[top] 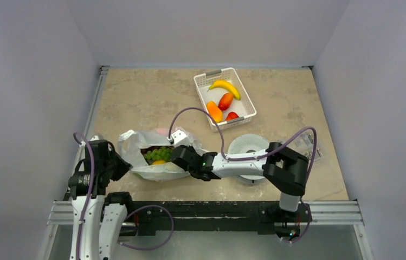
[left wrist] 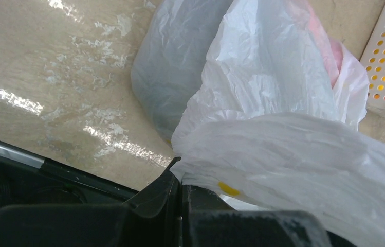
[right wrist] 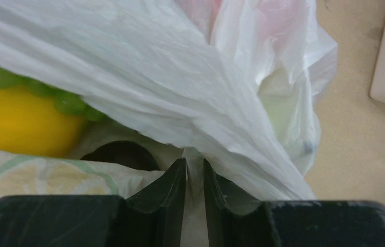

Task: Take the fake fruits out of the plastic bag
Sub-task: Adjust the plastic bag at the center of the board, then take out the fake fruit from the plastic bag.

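Closest to me, the left end effector (left wrist: 181,177) has its jaws pressed fully together on a pinch of the plastic bag (left wrist: 272,154), gripping the film at the bag's left edge. Across from it, the right end effector (right wrist: 194,170) reaches in from the right side, its jaws nearly closed with only a thin gap, and a fold of the same film is caught between them. The crinkly white bag lies on the desk (top: 135,97) near the arm bases, held between the two arms with its mouth gaping. Inside the opening I can see the green grapes (top: 159,154) lying against a yellow fruit (right wrist: 20,121), and a pink tint shows through the film at the bag's far end, too veiled to tell what it is. Well apart, toward the far side of the desk, stands a white lattice basket (top: 206,81) holding a banana (top: 225,86), a red-orange fruit (top: 225,101), an orange fruit (top: 214,111) and a small red fruit (top: 232,116). Just right of the bag, partly under the right arm, sits a white round dish (top: 248,145).
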`<move>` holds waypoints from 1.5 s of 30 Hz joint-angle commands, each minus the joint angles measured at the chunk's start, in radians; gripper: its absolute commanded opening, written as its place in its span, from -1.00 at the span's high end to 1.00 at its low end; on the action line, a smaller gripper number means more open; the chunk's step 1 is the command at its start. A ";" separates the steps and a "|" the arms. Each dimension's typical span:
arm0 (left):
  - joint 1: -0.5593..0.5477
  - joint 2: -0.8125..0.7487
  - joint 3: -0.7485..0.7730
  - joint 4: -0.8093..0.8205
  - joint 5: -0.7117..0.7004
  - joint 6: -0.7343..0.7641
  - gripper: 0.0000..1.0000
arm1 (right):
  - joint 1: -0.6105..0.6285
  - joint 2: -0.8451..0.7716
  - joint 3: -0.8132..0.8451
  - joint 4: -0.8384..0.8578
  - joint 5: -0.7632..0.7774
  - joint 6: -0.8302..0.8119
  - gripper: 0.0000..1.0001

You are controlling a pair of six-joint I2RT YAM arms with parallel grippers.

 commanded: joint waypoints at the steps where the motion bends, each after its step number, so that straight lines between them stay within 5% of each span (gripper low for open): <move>1: 0.003 0.024 -0.008 -0.001 0.035 -0.083 1.00 | -0.006 0.066 0.014 0.270 -0.059 -0.079 0.61; 11: 0.004 0.081 -0.045 0.059 0.093 -0.084 1.00 | -0.026 0.249 0.365 0.303 -0.065 -0.205 0.58; 20: 0.004 -0.081 -0.035 -0.051 0.058 -0.129 1.00 | -0.009 0.068 0.239 0.252 -0.244 -0.171 0.05; 23: 0.003 -0.089 -0.040 -0.058 0.079 -0.125 0.72 | 0.016 0.043 0.189 0.264 -0.349 -0.149 0.01; 30: 0.004 -0.064 0.030 -0.068 -0.017 -0.050 -0.75 | 0.061 0.084 0.152 0.322 -0.570 -0.135 0.01; 32: 0.003 -0.034 0.061 -0.058 -0.062 -0.038 -0.88 | 0.071 0.123 0.162 0.325 -0.622 -0.121 0.05; 36: 0.003 0.038 0.054 0.035 -0.127 0.020 -0.80 | 0.093 0.190 0.157 0.344 -0.642 -0.086 0.20; 42: 0.004 0.145 0.044 0.101 -0.198 0.064 -0.32 | 0.094 0.183 0.134 0.348 -0.625 -0.055 0.33; 45: 0.003 0.170 0.047 0.115 -0.184 0.093 0.10 | 0.091 0.128 0.124 0.324 -0.582 -0.059 0.31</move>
